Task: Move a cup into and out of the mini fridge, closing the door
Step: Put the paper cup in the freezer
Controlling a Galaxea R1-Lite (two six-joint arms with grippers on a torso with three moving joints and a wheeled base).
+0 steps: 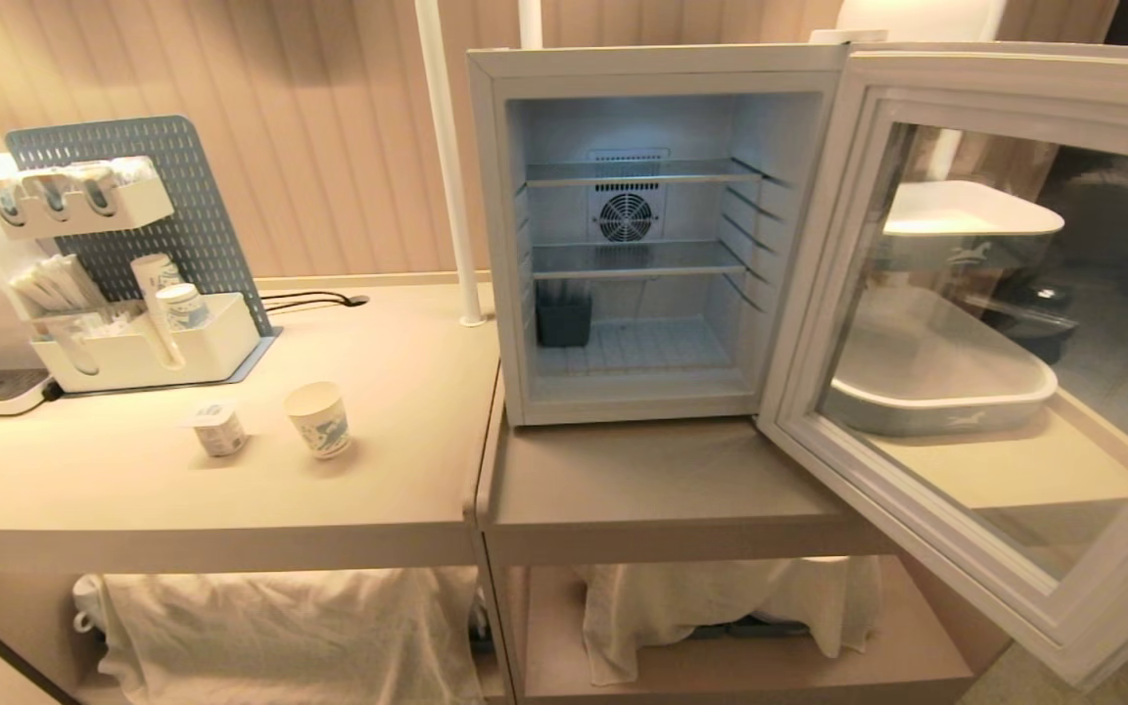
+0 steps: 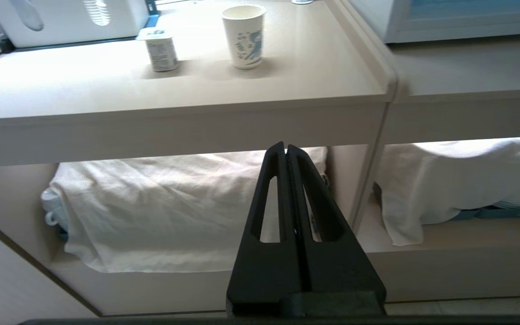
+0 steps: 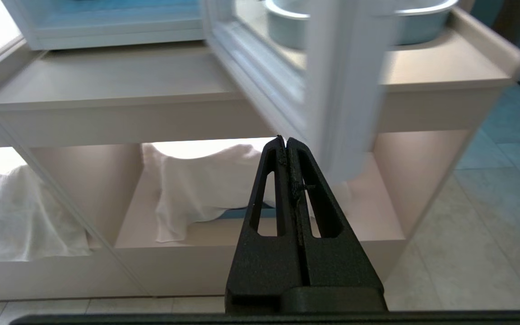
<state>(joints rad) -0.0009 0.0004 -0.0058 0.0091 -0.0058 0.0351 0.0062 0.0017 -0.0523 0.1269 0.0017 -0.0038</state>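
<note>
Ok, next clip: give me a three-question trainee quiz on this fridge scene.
1. True or false: the door of the mini fridge stands open.
2. The cup stands: A) on a fridge shelf B) on the counter beside a foil-lidded pot C) in a claw.
3. In what state are the left claw and right claw?

Key: 1 true; 2 B; 3 both shut and empty, below counter level.

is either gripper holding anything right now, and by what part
Nothing is held. The left gripper and right gripper are both shut on nothing, low before the counter. The cup stands untouched on the counter.
</note>
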